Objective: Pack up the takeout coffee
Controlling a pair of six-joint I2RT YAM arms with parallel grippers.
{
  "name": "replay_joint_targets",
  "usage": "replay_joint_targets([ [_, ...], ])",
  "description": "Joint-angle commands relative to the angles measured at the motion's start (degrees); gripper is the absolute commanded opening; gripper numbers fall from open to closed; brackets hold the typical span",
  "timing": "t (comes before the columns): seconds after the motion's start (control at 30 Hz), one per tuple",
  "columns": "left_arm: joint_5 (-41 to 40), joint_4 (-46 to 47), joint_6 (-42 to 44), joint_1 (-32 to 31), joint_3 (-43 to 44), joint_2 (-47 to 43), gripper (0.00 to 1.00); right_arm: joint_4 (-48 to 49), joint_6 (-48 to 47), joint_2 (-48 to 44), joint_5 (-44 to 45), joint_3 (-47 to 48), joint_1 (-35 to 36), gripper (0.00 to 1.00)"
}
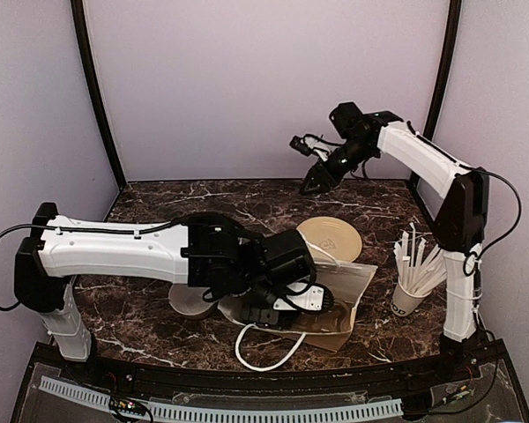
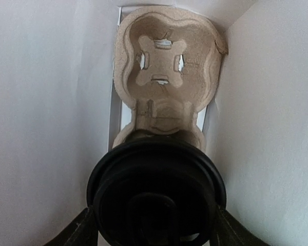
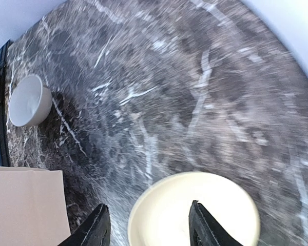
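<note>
Grips black-lidded paper coffee cup [image 2: 156,179] with left pincer [image 2: 155,216] inside white paper bag [image 2: 41,102]; holds right pincer [image 3: 149,207] parted, empty.

The lid [image 2: 156,179] is glossy plastic, the carrier [image 2: 167,61] rough matt pulp, the tabletop [image 3: 195,92] polished marbled stone.

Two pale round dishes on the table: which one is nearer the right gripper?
The flat cream plate, framed between the fingers of the right gripper. The deeper white bowl sits far off to one side, apart from it.
</note>
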Motion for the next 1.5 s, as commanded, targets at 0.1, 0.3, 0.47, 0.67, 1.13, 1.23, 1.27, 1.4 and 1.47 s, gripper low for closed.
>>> replay_joint_targets([
  [0.1,19.64,-9.07,-3.47,4.71,7.69,8.37,0.34,4.59,-1.49,-19.76,4.46,-4.11,-2.94,0.54],
  [0.3,26.87,-10.68,-5.35,7.98,13.19,12.62,0.33,7.87,-1.71,-32.24,5.77,-10.68,-3.16,0.54],
  [0.47,29.92,-10.88,-4.78,9.60,14.61,16.73,0.32,8.01,-1.94,-37.72,6.34,-14.08,-3.11,0.54],
  [0.67,28.41,-11.95,-5.96,10.31,15.28,19.82,0.28,7.20,-1.83,-41.86,7.64,-16.91,-3.11,0.54],
  [1.13,21.39,-17.46,-12.45,9.00,11.89,14.51,0.36,5.54,0.48,-43.11,8.26,-14.98,-3.11,0.55],
  [1.23,19.71,-16.79,-12.20,9.00,14.06,12.95,0.53,4.38,0.94,-42.31,7.49,-13.02,-3.11,0.55],
  [1.27,19.48,-16.52,-12.26,9.00,15.20,12.12,0.59,4.07,1.09,-42.19,7.23,-12.55,-3.11,0.56],
  [1.4,17.99,-14.07,-12.78,8.91,16.80,8.10,0.90,3.51,1.13,-42.72,7.24,-12.13,-3.16,0.62],
  [1.47,17.89,-12.57,-12.59,8.91,16.97,5.83,0.95,3.37,1.15,-42.83,7.08,-12.07,-3.11,0.63],
])
